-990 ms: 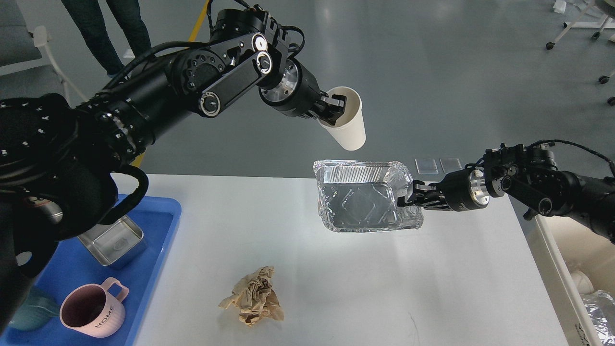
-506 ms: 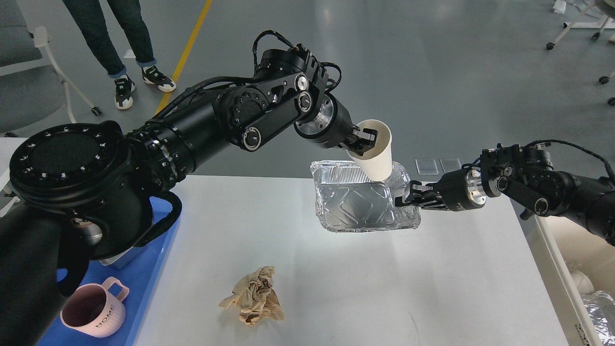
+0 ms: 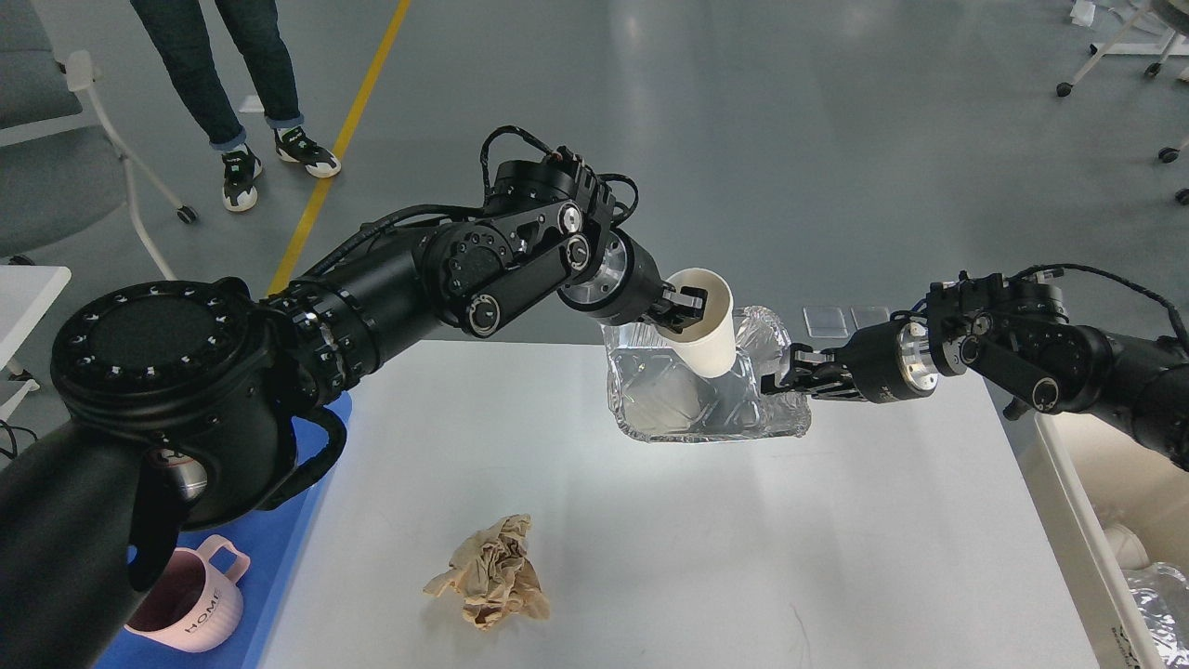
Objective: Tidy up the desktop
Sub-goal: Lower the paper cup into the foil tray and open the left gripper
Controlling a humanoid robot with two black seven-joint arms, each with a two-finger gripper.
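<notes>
Desktop surface point(image 3: 650, 520): left gripper point(image 3: 681, 311) clamps paper cup point(image 3: 708, 325) rim, nesting into foil tray point(image 3: 701, 395); right gripper point(image 3: 785, 379) clamps tray edge, steadying, likely for joint disposal.

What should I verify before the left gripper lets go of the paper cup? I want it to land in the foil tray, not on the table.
1. Left gripper pinching the paper cup at its rim: ok.
2. Right gripper holding the foil tray by its right edge: ok.
3. Cup bottom inside the tray's rim: ok, it looks lowered into the tray.
4. Cup touching the tray floor: cannot tell.
5. Tray level: not ok, it is tilted and held above the desktop.
6. Desktop finished: not ok, crumpled brown paper lies near the front.
</notes>
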